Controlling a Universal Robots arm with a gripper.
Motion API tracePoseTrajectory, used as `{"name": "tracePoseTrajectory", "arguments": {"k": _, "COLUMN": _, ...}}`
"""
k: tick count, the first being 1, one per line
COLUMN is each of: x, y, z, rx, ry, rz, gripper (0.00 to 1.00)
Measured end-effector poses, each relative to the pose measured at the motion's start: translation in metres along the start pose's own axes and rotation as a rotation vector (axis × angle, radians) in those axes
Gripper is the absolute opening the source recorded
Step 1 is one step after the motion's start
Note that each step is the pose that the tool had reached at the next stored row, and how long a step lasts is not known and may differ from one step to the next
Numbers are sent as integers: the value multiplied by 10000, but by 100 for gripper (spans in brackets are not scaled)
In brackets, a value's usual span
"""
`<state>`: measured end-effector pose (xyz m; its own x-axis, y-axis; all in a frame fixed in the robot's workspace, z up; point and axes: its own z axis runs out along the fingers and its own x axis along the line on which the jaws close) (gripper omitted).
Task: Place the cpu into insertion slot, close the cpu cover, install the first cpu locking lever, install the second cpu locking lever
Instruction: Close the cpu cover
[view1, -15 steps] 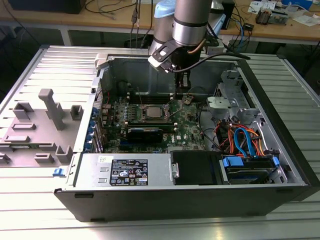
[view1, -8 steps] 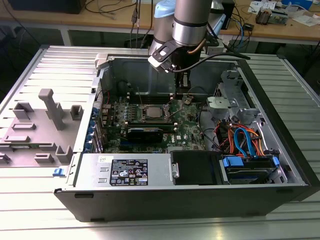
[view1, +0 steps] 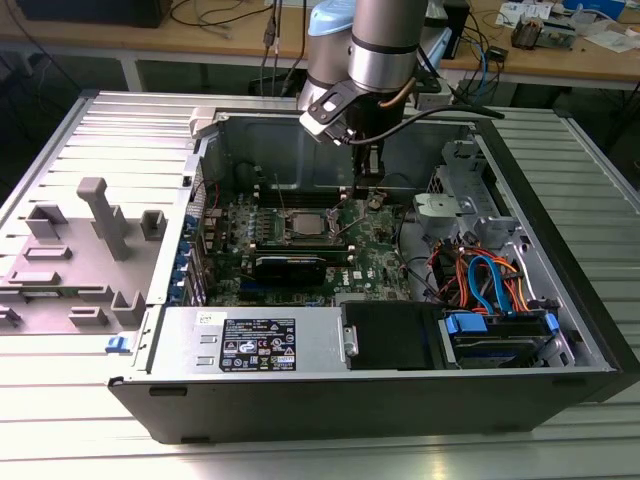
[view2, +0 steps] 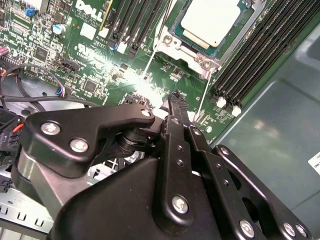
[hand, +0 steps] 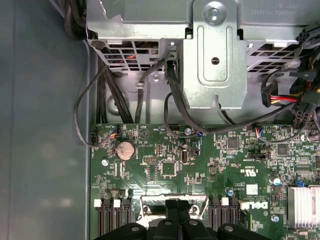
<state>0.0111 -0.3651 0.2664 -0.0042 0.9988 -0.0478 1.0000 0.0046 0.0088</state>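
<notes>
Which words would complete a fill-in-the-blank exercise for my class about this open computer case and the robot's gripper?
1. The cpu sits in the insertion slot on a ___ circuit board.
2. The gripper hangs over that board, shut and holding ___.
3. In the exterior view, the blue cables lie toward that view's ___ of the cpu.
Missing words: green; nothing; right.

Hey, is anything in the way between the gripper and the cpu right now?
Nothing visible. In the second wrist view, only green circuit board and the socket's silver metal bracket lie between the gripper and the cpu; two thin wire levers run to either side.
</notes>
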Motion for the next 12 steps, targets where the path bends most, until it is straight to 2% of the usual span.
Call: {"name": "tracePoseTrajectory", "arguments": {"k": 12, "x": 5, "y": 159, "z": 5, "rx": 0, "ry": -2, "rz": -1, "gripper": 11}}
